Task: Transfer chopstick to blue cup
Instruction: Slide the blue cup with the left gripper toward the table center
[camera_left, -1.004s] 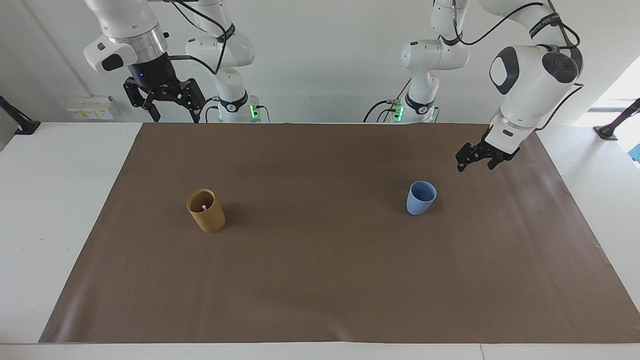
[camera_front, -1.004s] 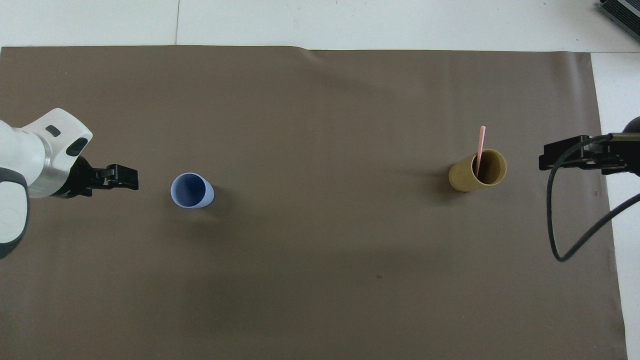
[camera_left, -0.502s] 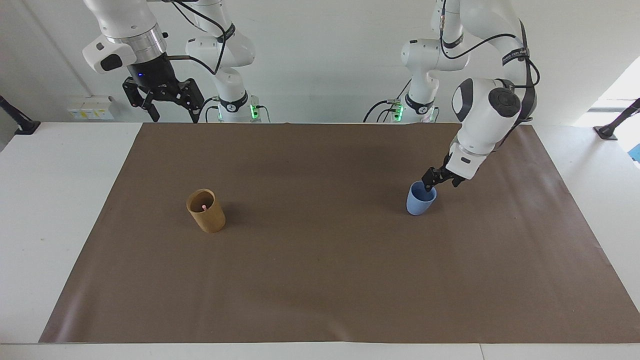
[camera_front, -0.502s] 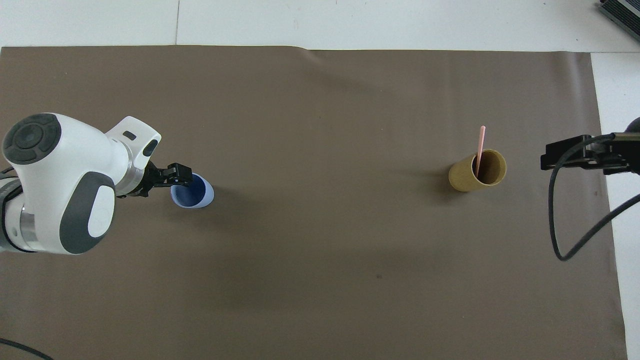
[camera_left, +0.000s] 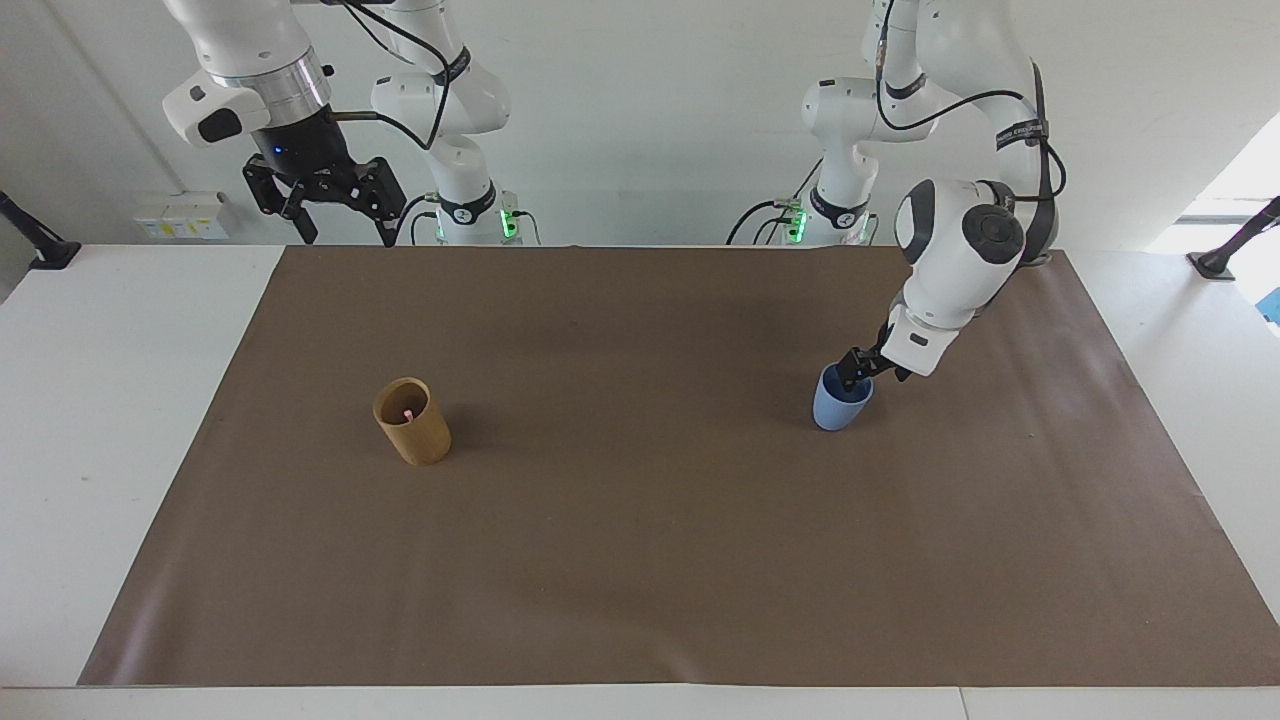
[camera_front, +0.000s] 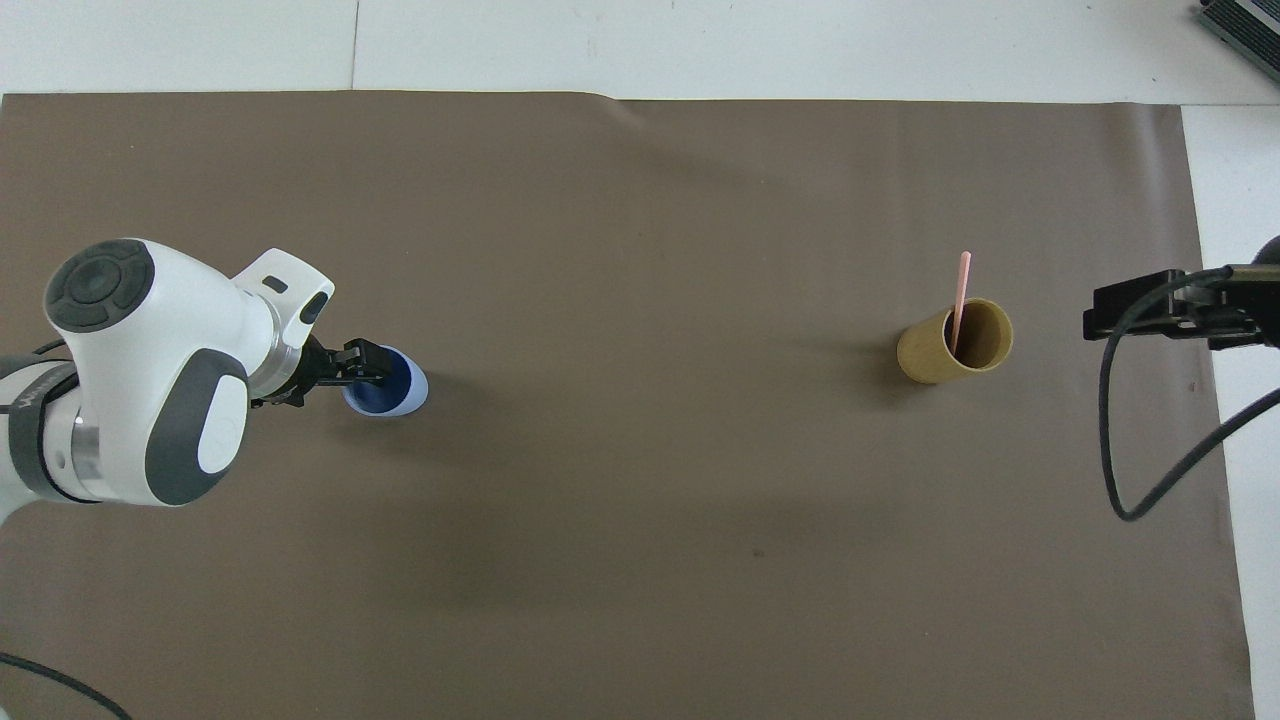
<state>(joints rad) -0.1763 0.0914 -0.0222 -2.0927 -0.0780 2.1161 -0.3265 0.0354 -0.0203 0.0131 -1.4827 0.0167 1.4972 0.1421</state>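
Straddling the blue cup (camera_left: 840, 402) rim, the left gripper (camera_left: 858, 368) is spread.

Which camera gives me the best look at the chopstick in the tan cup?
The overhead view: the chopstick shows as a long pink stick leaning out of the tan cup. The facing view shows only its pink tip inside the cup's mouth.

- A white table (camera_left: 120, 420) carried a brown mat (camera_left: 640, 560) over most of its top.
- A blue cup (camera_left: 836, 408) and a tan cup (camera_left: 415, 428) stood on the mat, well apart.
- The mat's edge farthest from the robots looked slightly creased, perhaps.
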